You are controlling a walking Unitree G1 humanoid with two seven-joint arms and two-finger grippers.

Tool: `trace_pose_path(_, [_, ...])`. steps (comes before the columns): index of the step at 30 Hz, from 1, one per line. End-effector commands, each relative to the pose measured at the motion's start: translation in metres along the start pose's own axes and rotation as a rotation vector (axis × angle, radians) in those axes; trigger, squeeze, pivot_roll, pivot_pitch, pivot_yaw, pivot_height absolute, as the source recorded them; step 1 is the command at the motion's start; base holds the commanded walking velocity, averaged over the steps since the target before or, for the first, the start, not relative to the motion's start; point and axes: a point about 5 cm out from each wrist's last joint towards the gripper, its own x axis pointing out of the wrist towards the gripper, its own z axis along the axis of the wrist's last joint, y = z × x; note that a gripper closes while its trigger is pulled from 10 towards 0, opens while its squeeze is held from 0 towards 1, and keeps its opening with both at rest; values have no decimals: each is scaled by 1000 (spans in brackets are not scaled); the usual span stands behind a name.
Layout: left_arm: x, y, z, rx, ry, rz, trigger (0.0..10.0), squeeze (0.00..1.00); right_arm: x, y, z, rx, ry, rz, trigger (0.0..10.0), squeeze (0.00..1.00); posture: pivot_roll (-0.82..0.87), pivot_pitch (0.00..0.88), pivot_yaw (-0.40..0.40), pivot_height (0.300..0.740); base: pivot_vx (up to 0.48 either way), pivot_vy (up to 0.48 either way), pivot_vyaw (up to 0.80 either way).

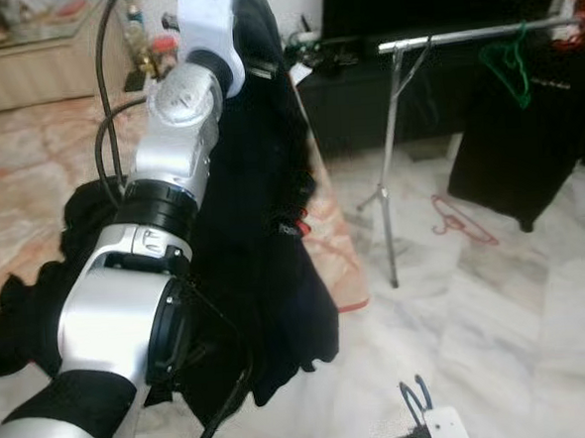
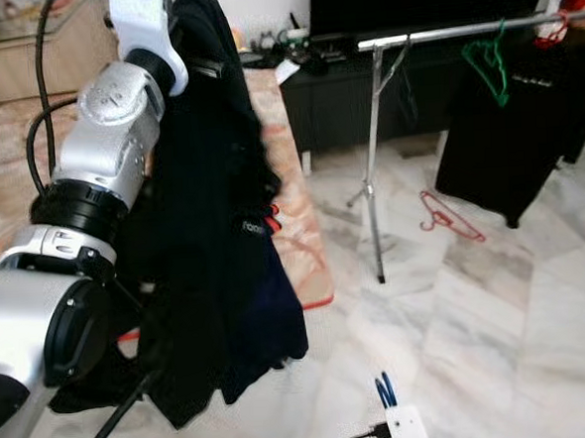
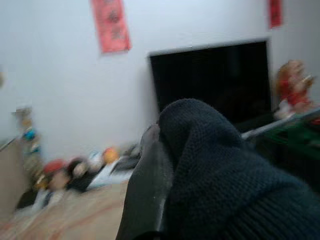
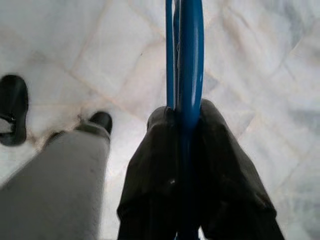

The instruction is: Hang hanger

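Hangers: at least 4 – 1 green hanger [image 1: 507, 67] and 1 dark hanger on the rail [image 1: 480, 35], 1 red hanger [image 1: 460, 221] on the floor [image 1: 539, 343], 1 blue hanger [image 4: 185, 90]. Rails: 1. Black garments: 2 – one [image 1: 259, 241] held up, one [image 1: 526, 145] hanging from the rail.

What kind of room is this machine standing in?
Probably a home living room used for drying laundry: a large black television screen against the wall, a pale marble-tiled floor, and a silver metal clothes rail carrying a green plastic hanger.
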Motion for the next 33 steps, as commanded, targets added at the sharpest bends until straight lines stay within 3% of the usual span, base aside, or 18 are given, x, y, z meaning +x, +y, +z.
trace_pose_path(1, [-12,0,-33,-24,108,-18,10000,0,-1,6,-2,0,1,19,10000,0,58,0,8,740,0,0,0])
trace_pose_path(3, [-23,-2,-53,-42,167,-23,10000,0,-1,5,-3,-1,4,20,10000,0,57,0,10,740,0,0,0])
trace_pose_path(5, [-49,-5,-87,-56,268,-19,10000,0,-1,5,-6,1,8,20,10000,0,45,0,12,740,0,0,0])
trace_pose_path(6, [-70,-11,-109,-65,333,-34,10000,0,-1,5,-8,0,12,21,10000,0,44,0,13,740,0,0,0])
trace_pose_path(7, [-70,-11,-109,-65,333,-34,10000,0,-1,5,-8,0,12,21,10000,0,44,0,13,740,0,0,0])
trace_pose_path(9, [-100,-23,-130,-92,398,-70,10000,0,-2,4,-10,2,18,20,10000,0,35,0,23,740,0,0,0])
trace_pose_path(12, [-136,-38,-141,-139,447,-115,10000,0,-2,4,-13,9,22,16,10000,0,35,0,27,740,0,0,0])
trace_pose_path(14, [-140,-40,-142,-142,451,-120,10000,0,-2,4,-13,9,22,17,10000,0,35,0,27,740,0,0,0])
trace_pose_path(15, [-152,-49,-141,-134,459,-153,10000,263,-2,5,-13,3,23,21,10000,0,38,0,25,740,0,0,0])
trace_pose_path(16, [-152,-49,-141,-134,459,-153,10000,263,-2,5,-13,3,23,21,10000,0,38,0,25,740,0,0,0])
trace_pose_path(17, [-161,-57,-139,-143,461,-174,10000,435,-3,7,-14,0,24,25,10000,0,38,0,25,740,0,0,0])
trace_pose_path(18, [-164,-62,-137,-158,456,-190,10000,1000,-3,10,-14,-4,23,31,10000,0,37,0,28,740,0,0,0])
trace_pose_path(27, [-162,-73,-112,-190,392,-233,10000,1000,-3,15,-14,-9,22,37,10000,0,39,0,26,740,0,0,0])
trace_pose_path(33, [-151,-75,-110,-119,443,-217,10000,1000,-3,15,-15,-13,24,39,10000,0,37,0,30,740,0,0,0])
